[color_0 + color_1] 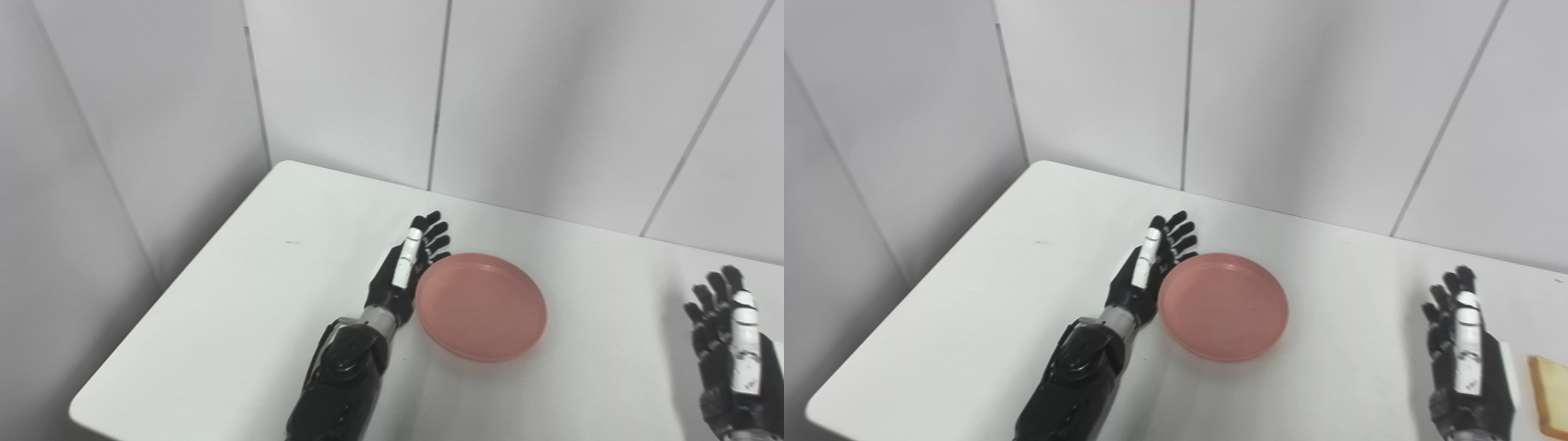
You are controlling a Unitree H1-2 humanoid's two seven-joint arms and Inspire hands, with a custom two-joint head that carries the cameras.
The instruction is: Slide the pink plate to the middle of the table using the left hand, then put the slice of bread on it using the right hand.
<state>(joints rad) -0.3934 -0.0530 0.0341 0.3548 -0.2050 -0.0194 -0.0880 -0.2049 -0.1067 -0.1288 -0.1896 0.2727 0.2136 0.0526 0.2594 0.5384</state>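
A round pink plate [481, 305] lies flat on the white table [245, 294], and it holds nothing. My left hand [409, 262] stands edge-on against the plate's left rim, open, fingers stretched toward the wall. At the lower right, my right hand [1461, 349] hovers over the table, open with fingers spread. Just right of that hand lies the slice of bread [1549, 392], tan and cut off by the right eye view's edge; the left eye view does not show it.
White wall panels [343, 92] close the table's far side and left side. The table's left edge [171, 288] runs diagonally down to a rounded near corner.
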